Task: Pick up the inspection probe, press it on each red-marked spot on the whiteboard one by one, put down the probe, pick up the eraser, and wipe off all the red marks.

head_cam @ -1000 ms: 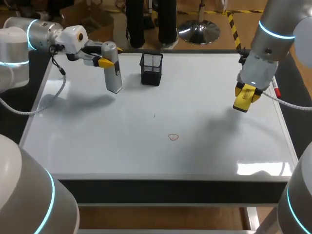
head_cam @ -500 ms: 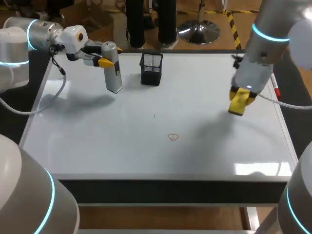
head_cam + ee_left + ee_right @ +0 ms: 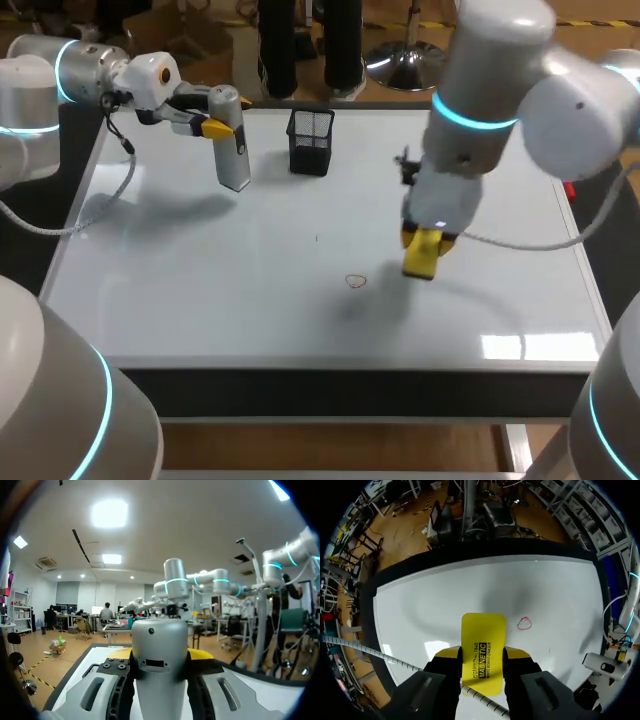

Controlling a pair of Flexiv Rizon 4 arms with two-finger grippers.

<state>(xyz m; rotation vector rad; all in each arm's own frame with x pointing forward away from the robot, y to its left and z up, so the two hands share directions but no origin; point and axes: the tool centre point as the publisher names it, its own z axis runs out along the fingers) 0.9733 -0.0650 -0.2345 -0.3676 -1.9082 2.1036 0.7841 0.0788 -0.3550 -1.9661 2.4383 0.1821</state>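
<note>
Right gripper (image 3: 482, 655) clamps the flat yellow rectangular eraser (image 3: 483, 630) across its long edges, just beside the red loop mark (image 3: 524, 624) near the whiteboard's (image 3: 200, 270) front edge. Likely light and rigid, so press it flat. Left gripper (image 3: 160, 655) grips the silver cylindrical probe (image 3: 159, 635), upright near the far-left corner.

The probe (image 3: 159, 650) is cut off below by the left wrist view's edge

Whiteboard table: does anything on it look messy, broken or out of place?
Nothing spilled or broken. Only a small red mark stains the whiteboard; the right tool holds a yellow eraser beside it. The left tool holds the silver probe upright.
</note>
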